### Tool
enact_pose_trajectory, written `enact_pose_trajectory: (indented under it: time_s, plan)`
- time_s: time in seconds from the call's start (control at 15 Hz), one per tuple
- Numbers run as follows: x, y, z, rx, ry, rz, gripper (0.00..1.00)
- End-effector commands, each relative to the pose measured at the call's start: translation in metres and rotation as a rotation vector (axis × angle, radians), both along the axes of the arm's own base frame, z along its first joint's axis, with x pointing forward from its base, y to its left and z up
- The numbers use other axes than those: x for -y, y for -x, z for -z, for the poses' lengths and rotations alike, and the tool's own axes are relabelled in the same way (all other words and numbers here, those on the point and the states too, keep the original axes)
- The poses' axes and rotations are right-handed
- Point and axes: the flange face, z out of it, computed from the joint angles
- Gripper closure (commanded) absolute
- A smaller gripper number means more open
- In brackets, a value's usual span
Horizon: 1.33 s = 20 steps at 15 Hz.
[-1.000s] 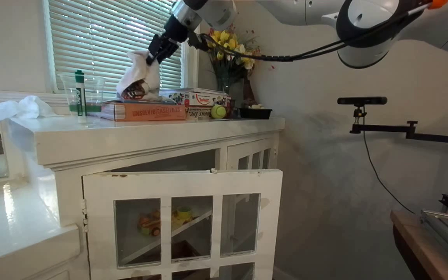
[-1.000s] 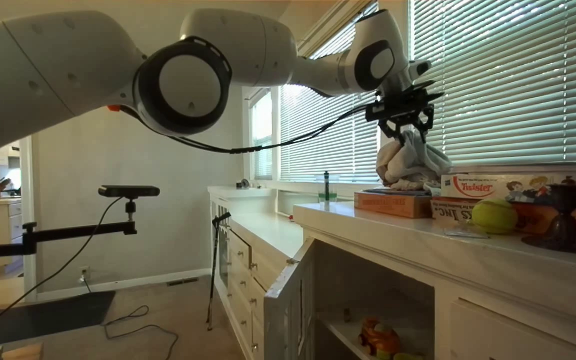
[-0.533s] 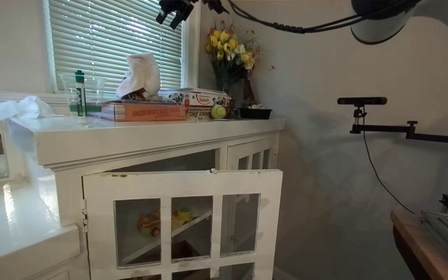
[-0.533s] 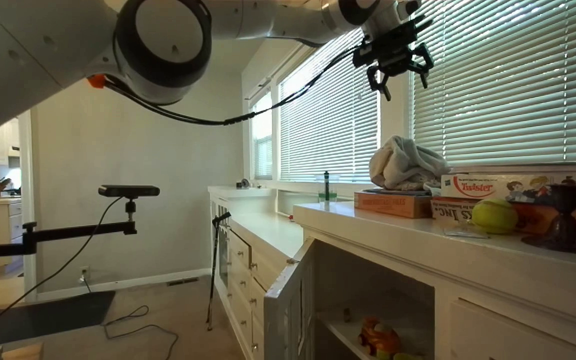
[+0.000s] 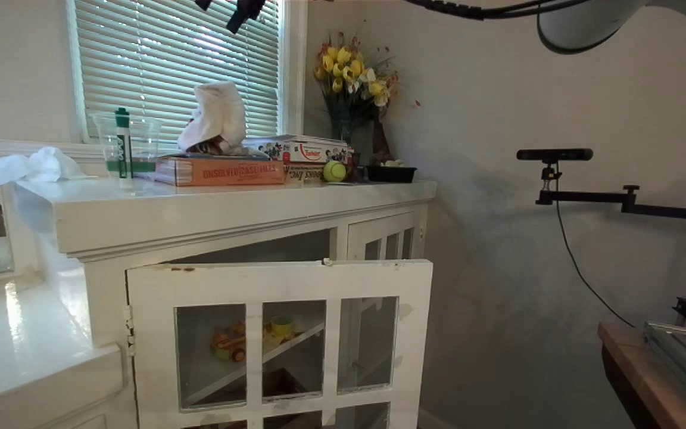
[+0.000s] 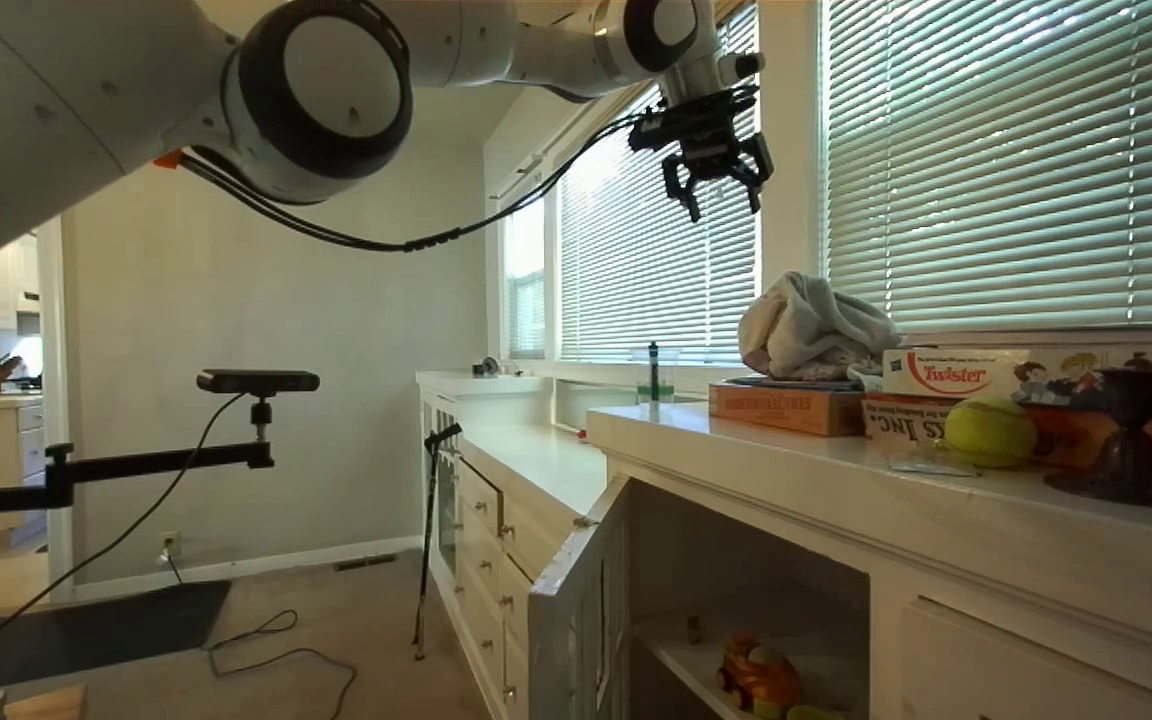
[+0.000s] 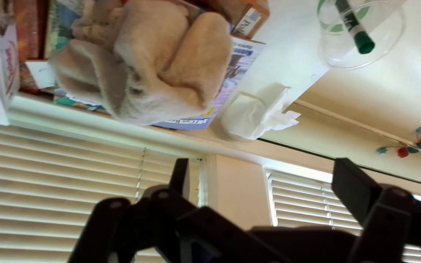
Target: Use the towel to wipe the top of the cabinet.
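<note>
The towel [image 6: 811, 330], a crumpled whitish-beige cloth, lies heaped on books and boxes on top of the white cabinet [image 6: 666, 422]. In the wrist view the towel [image 7: 152, 62] fills the upper left, with book covers showing beneath it. My gripper [image 6: 725, 212] hangs in the air above the cabinet, higher than the towel and apart from it. Its two fingers stand wide apart with nothing between them, as the gripper [image 7: 261, 164] in the wrist view shows. Only the fingertips of the gripper [image 5: 219, 16] enter an exterior view at its top edge.
A clear cup with a green marker [image 5: 124, 143] and a white crumpled sheet [image 5: 39, 165] are on the cabinet. An orange box [image 5: 224, 171], a Twister box [image 5: 313, 152], a tennis ball [image 5: 334, 171] and a candle holder [image 6: 1131, 440] stand there too. The cabinet door [image 5: 283, 283] is swung out.
The gripper has let go of the towel, risen off it and then swung sideways, away from above it. The towel has stayed on the books and boxes, sagging slightly.
</note>
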Motion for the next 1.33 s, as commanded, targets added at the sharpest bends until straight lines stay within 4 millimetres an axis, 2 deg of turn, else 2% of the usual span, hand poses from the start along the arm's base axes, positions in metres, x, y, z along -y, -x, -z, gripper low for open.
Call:
enact_pose_trajectory:
  time_s: [0.0,0.13,0.27,0.47,0.53,0.67,1.0,1.2,1.27]
  plan:
    - [-0.015,-0.001,0.006,-0.014,-0.008,0.004,0.00]
    - [-0.035,-0.005,0.016,-0.030,-0.015,0.006,0.00]
    - [-0.037,-0.006,0.018,-0.032,-0.016,0.010,0.00]
    - [-0.031,-0.005,0.016,-0.029,-0.014,0.019,0.00]
    - [-0.040,-0.005,0.016,-0.036,-0.036,0.015,0.00]
    - [-0.056,0.001,0.003,-0.020,-0.062,-0.002,0.00]
    - [-0.135,0.051,-0.067,0.019,-0.046,-0.039,0.00]
    - [-0.190,0.082,-0.089,-0.009,-0.093,-0.069,0.00]
    - [-0.208,0.089,-0.090,-0.028,-0.133,-0.078,0.00]
